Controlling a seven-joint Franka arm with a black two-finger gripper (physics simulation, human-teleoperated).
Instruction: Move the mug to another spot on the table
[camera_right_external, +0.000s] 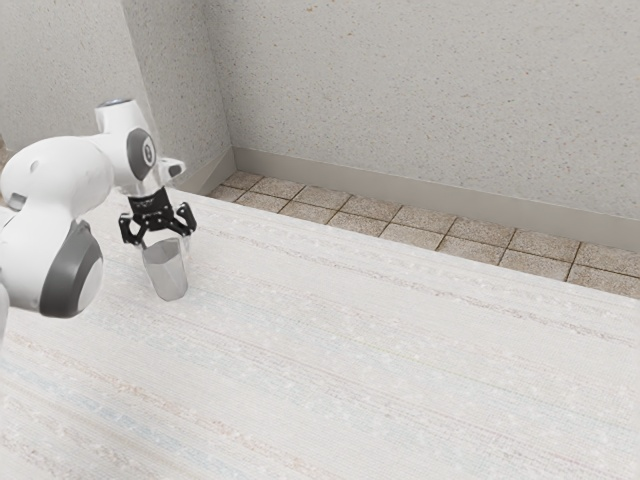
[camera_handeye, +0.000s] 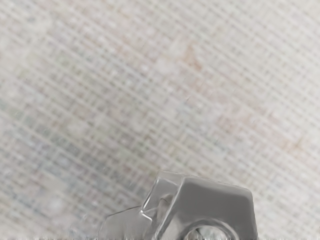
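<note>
The mug (camera_right_external: 166, 268) is glossy silver-grey with pale highlights. The gripper (camera_right_external: 157, 236) is black, and the arm (camera_right_external: 55, 185) is white with grey joint caps. The off-white table (camera_right_external: 400, 360) carries faint lengthwise streaks of beige and blue-grey, which read as a fine crosshatch in the wrist view. Floor tiles (camera_right_external: 480, 232) are speckled brown with dark grout. The wall (camera_right_external: 420, 90) is flecked cream.
</note>
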